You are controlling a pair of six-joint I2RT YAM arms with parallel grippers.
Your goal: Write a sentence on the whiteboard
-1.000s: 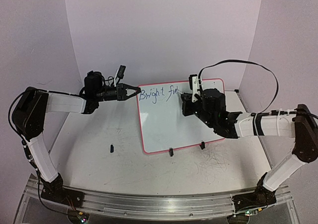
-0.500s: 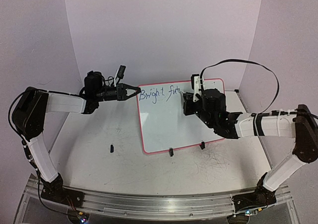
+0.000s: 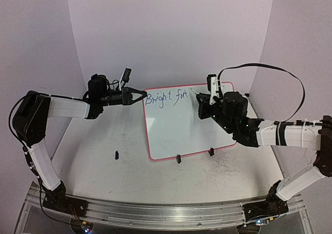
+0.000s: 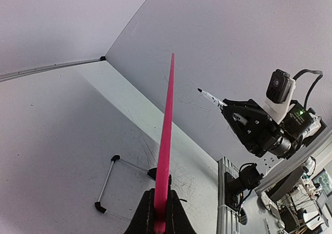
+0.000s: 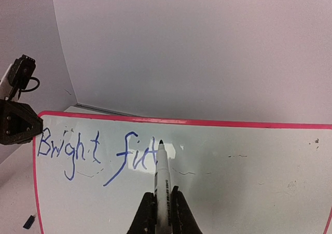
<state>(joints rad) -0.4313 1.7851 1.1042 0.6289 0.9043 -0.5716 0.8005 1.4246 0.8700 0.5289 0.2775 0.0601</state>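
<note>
**Whiteboard pinched at its left corner; marker poised after "fut"**

The left gripper (image 3: 141,95) has its fingers pressed together on the red-pink rim of the whiteboard (image 3: 181,133), at the upper left corner. From the left wrist the board appears edge-on, as a thin pink line rising from between the fingers (image 4: 142,221), so its face is hidden in that view. Below this gripper and well apart from it, a small dark object (image 3: 117,154) lies on the tabletop (image 3: 104,177); what it is cannot be told. Just right of the left fingertips begins the sentence (image 3: 166,98), blue handwriting along the board's top edge that reads "Bright fut". The right gripper (image 3: 203,105) pinches a white marker (image 5: 164,177) between its fingers. The marker's dark tip stands at the top of the final "t"; whether it touches the surface cannot be told. Small dark print on the barrel is too fine to read. Right of the tip the board carries faint grey marks and specks. Two black clip feet (image 3: 178,159) sit on the near rim, below the right gripper. Grey scribbles (image 3: 223,173) on the tabletop nearer the arm bases are illegible.
</note>
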